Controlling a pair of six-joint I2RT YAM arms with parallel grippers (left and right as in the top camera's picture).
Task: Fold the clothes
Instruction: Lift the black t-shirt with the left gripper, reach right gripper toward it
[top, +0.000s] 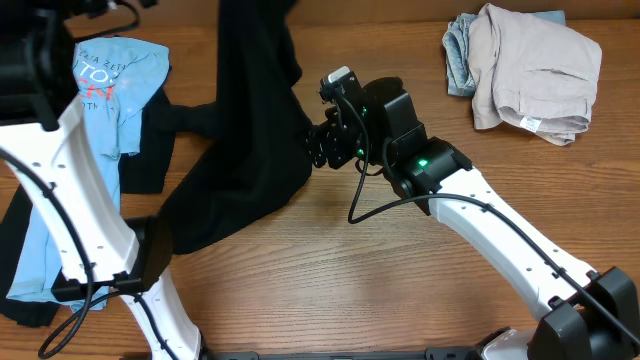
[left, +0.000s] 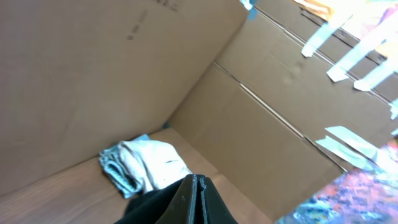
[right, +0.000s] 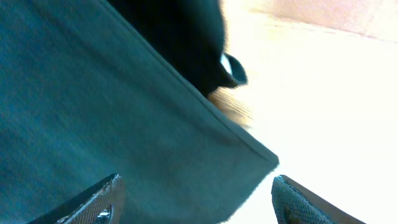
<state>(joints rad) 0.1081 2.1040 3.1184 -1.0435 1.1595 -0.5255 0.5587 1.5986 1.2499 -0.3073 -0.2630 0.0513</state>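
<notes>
The black T-shirt (top: 245, 150) hangs lifted from beyond the top edge of the overhead view, and its lower part drapes onto the wooden table (top: 330, 280). My left gripper (left: 196, 199) is shut on the black T-shirt (left: 155, 208), holding it high; I cannot make this gripper out from overhead. My right gripper (top: 322, 145) is open at the shirt's right edge. In the right wrist view its fingers (right: 196, 199) are spread wide, with a corner of the dark cloth (right: 124, 112) between them. The light blue lettered T-shirt (top: 110, 90) lies at the left, partly under my left arm.
A pile of beige and pale blue clothes (top: 530, 70) sits at the back right and also shows in the left wrist view (left: 146, 165). Cardboard walls (left: 124, 74) stand behind the table. My white left arm (top: 80, 200) crosses the left side.
</notes>
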